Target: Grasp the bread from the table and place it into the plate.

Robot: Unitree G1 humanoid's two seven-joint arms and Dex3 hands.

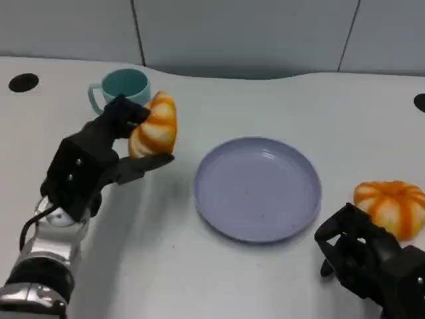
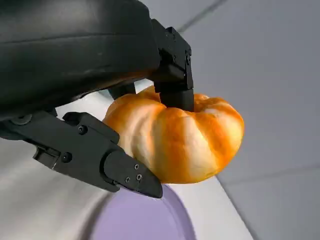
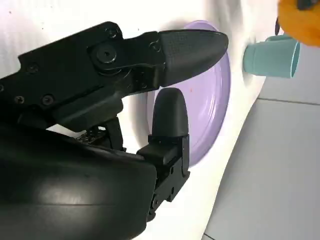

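The head view looks down from above onto the white tabletop. Each wrist view sits close behind its own black fingers, tilted. All three share the lilac plate.

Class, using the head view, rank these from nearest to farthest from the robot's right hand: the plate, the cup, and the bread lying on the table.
From the right hand:
1. Bread on the table, just beyond it, at the right edge.
2. Plate, centre.
3. Cup, far left, at the back.
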